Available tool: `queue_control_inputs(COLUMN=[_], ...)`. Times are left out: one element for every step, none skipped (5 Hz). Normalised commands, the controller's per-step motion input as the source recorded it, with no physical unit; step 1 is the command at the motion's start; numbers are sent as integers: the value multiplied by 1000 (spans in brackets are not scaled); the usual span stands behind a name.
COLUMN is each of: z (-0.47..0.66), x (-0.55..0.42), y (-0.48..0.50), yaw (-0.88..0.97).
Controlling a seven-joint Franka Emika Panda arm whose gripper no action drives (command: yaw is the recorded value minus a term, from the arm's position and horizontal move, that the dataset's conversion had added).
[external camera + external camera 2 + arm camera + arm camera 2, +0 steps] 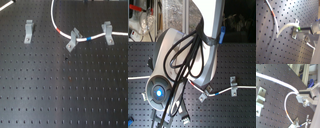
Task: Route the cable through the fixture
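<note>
The robot arm (203, 45) fills most of the second exterior view, pale grey and hung with black hoses, with a blue light glowing on its round base. Under it lies the black perforated board (60, 90), bare over its whole near half in the first exterior view.

The cable (54, 17) comes in over the board's far edge, bends down and runs toward the first exterior view's right. It passes through the slanted clip (73, 40) and then the wide-topped clip (107, 31) before leaving over the board's right edge. The fixture (28, 31) stands upright near the far edge, toward the first exterior view's left. It is well apart from that run of cable, and nothing passes through its fork.

In the first wrist view the gripper (300, 29) holds its dark fingers (306, 28) pressed together on the cable's end, pinching it at the green band (298, 29). A grey clip (295, 31) sits just beside that point; I cannot tell which one it is.

A red band (61, 32) lies on the cable just before the slanted clip, and a blue band (88, 38) lies between the two threaded clips.
</note>
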Motion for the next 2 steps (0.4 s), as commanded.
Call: queue_control_inputs(z=[0, 15], x=[-4, 0], y=[-10, 0], yaw=[0, 0])
